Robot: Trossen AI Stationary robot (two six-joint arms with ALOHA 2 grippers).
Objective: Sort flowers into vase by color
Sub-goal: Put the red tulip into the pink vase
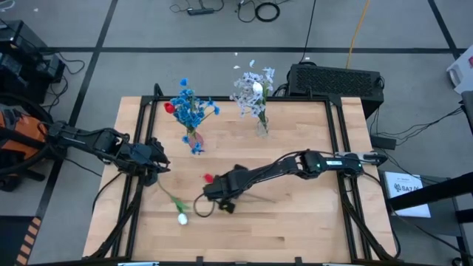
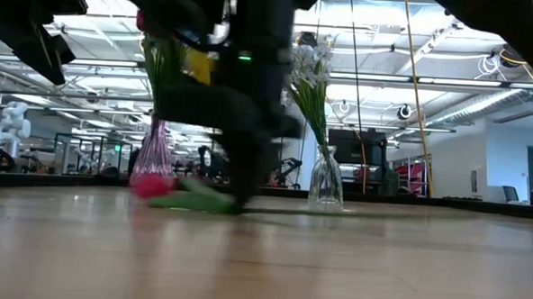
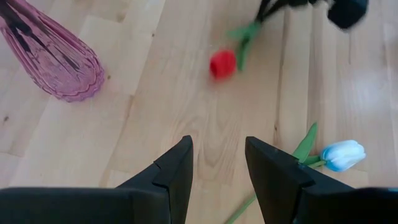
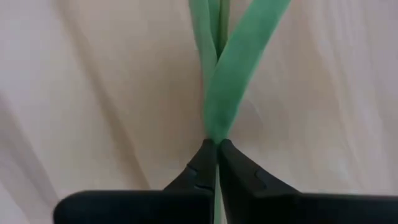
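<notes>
A red tulip bud (image 1: 208, 178) on a green stem lies at the table's middle. My right gripper (image 1: 219, 194) is shut on its stem just behind the bud. A white tulip (image 1: 182, 219) lies near the front edge, and its stem runs toward my left gripper (image 1: 153, 160). That gripper is open and empty, above the wood (image 3: 217, 168). A pink vase (image 1: 194, 139) holds blue clusters and a red bud. A clear vase (image 1: 261, 125) holds lavender-white sprays. My right gripper pinches the red tulip's green stem where a leaf joins it (image 4: 214, 134), between its two fingertips (image 4: 202, 163). The fingers point almost straight down. The bud (image 2: 152, 185) sits low at the table top; whether it rests on it I cannot tell.
Both vases stand upright at the table's far side, the pink one (image 3: 56, 59) close to my left gripper. A black frame rail (image 1: 133, 192) runs along the left and right table edges. A black box (image 1: 336, 80) stands behind the far right corner.
</notes>
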